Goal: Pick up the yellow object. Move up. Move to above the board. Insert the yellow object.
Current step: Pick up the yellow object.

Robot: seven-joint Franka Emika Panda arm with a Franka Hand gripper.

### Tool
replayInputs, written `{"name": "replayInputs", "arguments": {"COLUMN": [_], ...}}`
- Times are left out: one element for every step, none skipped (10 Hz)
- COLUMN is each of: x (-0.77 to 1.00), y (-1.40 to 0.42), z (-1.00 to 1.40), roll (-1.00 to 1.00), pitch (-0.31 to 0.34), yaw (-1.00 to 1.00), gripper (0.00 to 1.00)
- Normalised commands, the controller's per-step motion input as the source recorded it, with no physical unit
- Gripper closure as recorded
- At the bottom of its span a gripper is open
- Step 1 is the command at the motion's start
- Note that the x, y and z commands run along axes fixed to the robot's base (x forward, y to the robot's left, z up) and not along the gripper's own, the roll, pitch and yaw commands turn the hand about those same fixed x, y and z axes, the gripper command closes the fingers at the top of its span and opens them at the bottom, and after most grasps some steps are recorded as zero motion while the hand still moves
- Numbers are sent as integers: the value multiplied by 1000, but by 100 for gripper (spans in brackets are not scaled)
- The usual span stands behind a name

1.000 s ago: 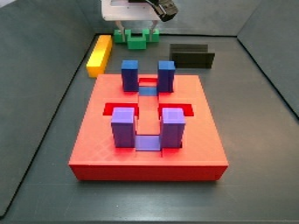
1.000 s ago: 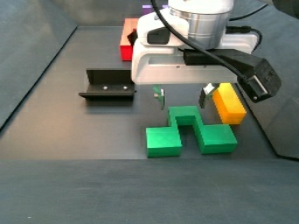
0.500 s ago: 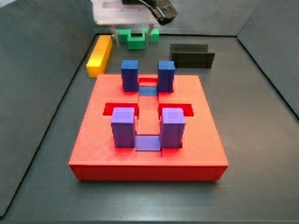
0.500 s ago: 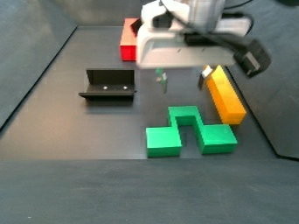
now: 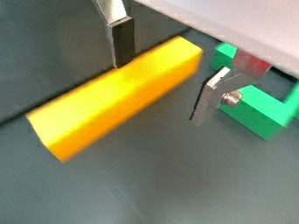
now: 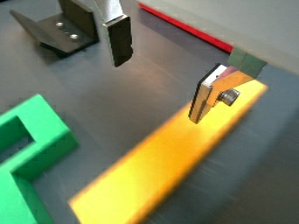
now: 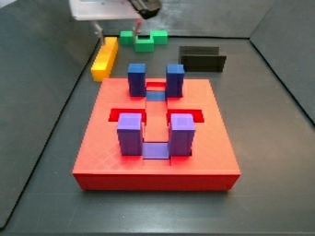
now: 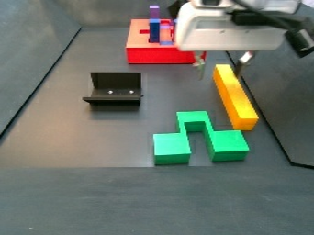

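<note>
The yellow object [image 8: 234, 95] is a long orange-yellow bar lying flat on the dark floor; it also shows in a side view [image 7: 105, 57]. My gripper [image 8: 223, 62] is open and empty, hovering near the bar's middle. In both wrist views the fingers [image 5: 121, 39] [image 6: 117, 39] stand apart, clear of the bar [image 5: 117, 96] [image 6: 176, 166]. The red board [image 7: 154, 138] [image 8: 160, 48] with blue-purple posts lies apart from the bar, and shows behind the gripper.
A green notched block [image 8: 196, 138] [image 7: 144, 39] lies beside the bar's end farther from the board. The dark fixture [image 8: 113, 89] [image 7: 201, 58] stands on the floor to one side. Grey walls enclose the floor.
The gripper has moved from above the green block across to near the yellow bar's middle. Its jaws stay open. No piece has moved.
</note>
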Motion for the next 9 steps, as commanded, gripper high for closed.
{"name": "replayInputs", "arguments": {"x": [-989, -600, -426, -317, 0, 311, 360, 231, 97], "y": [0, 354, 414, 206, 0, -134, -49, 0, 0], "z": [0, -223, -369, -371, -243, -20, 0, -46, -203], "roll": [119, 93, 124, 121, 37, 0, 0, 0, 0], "pitch": [-144, -61, -33, -14, -66, -44, -23, -34, -71], "yaw": [-226, -337, -429, -486, -163, -17, 0, -17, -17], "gripper": [0, 0, 0, 0, 0, 0, 0, 0, 0]}}
